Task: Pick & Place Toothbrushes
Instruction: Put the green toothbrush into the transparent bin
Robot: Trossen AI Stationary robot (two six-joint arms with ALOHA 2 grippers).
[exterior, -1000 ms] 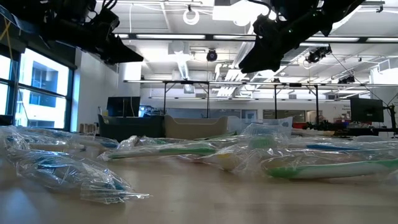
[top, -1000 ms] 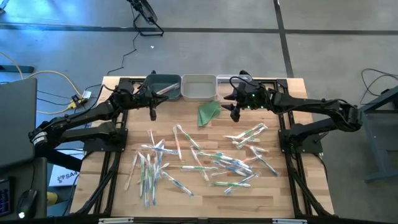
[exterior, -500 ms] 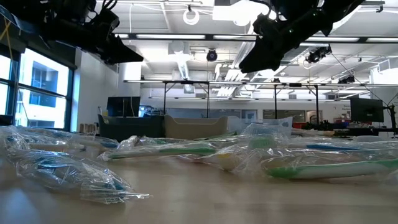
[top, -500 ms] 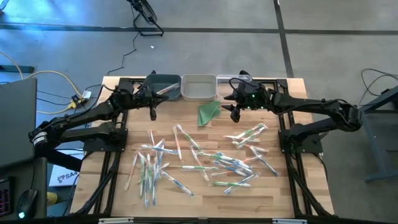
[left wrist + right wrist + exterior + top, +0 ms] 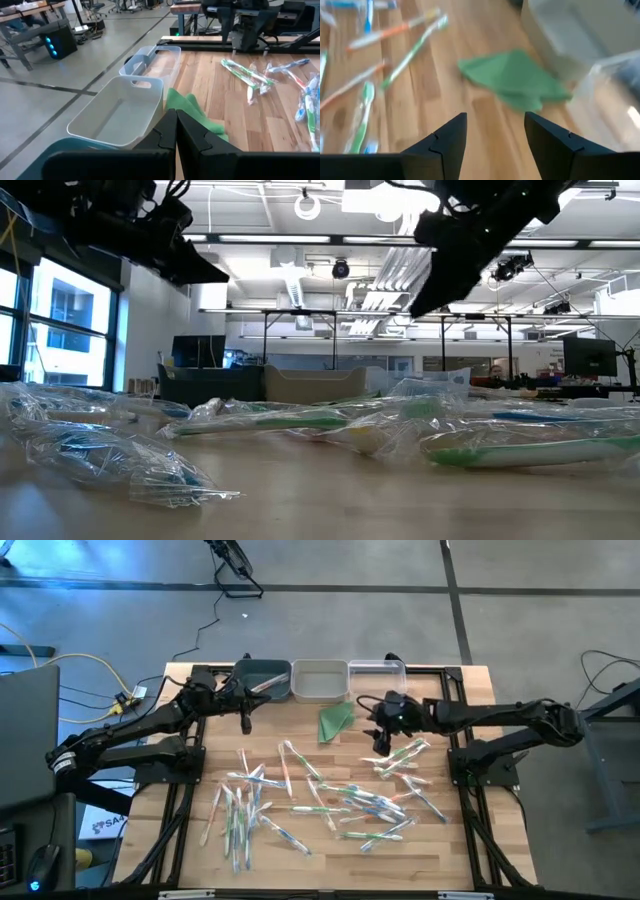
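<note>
Nearly all toothbrushes (image 5: 330,795) lie scattered on the table (image 5: 300,740), bins (image 5: 320,680) almost bare; right gripper (image 5: 381,745) hangs spread and empty above them, left gripper (image 5: 246,724) clenched, idle.

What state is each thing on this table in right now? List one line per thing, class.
left gripper: shut, empty, over the dark teal bin.
right gripper: open, empty, above bare wood near the green cloth.
toothbrushes: wrapped, scattered loose on the table.
white bin: looks empty.
clear bin: contents unclear.
</note>
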